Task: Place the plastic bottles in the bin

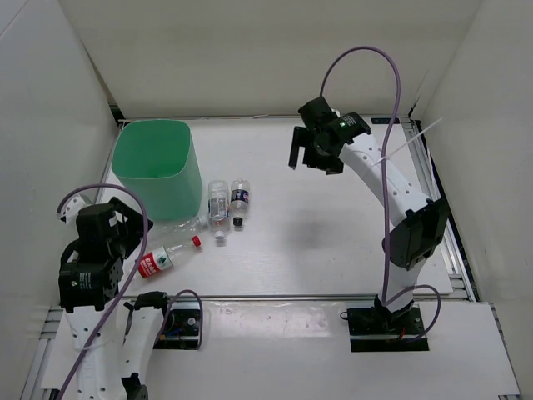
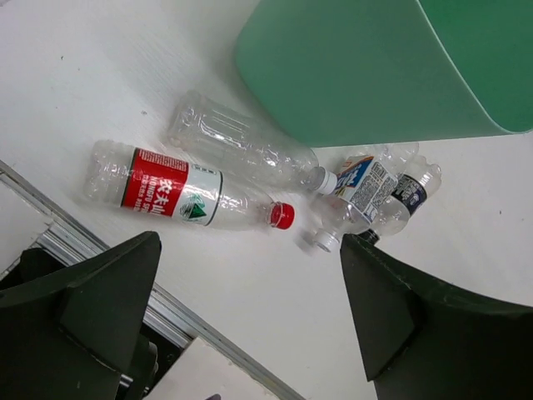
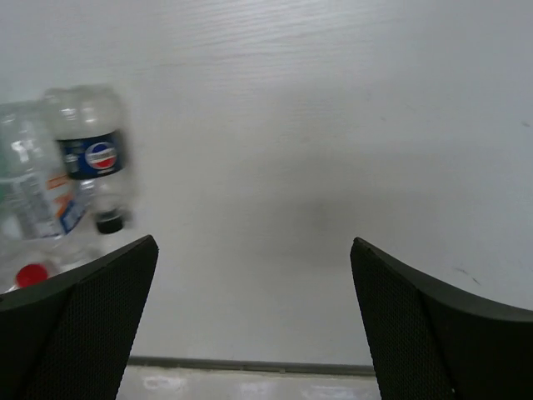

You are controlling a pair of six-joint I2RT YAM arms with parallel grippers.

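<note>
The mint-green bin [image 1: 166, 171] stands at the back left; its wall fills the top of the left wrist view [image 2: 375, 67]. Several small clear bottles lie on the table right of and in front of it. The red-labelled bottle [image 1: 166, 257] [image 2: 171, 193] lies nearest the front. A plain bottle [image 1: 179, 227] [image 2: 241, 150] lies at the bin's base. A white-capped bottle [image 1: 218, 207] [image 2: 366, 187] and the blue-labelled bottle [image 1: 240, 198] [image 3: 96, 154] lie side by side. My left gripper [image 1: 121, 221] [image 2: 250, 308] is open and empty above the front left. My right gripper [image 1: 310, 157] [image 3: 254, 308] is open and empty, well right of the bottles.
White walls enclose the table on the left, back and right. A metal rail [image 2: 125, 283] runs along the table's front edge. A dark cap [image 1: 238, 222] is on the blue-labelled bottle. The red cap [image 3: 32, 273] shows at the right wrist view's left edge.
</note>
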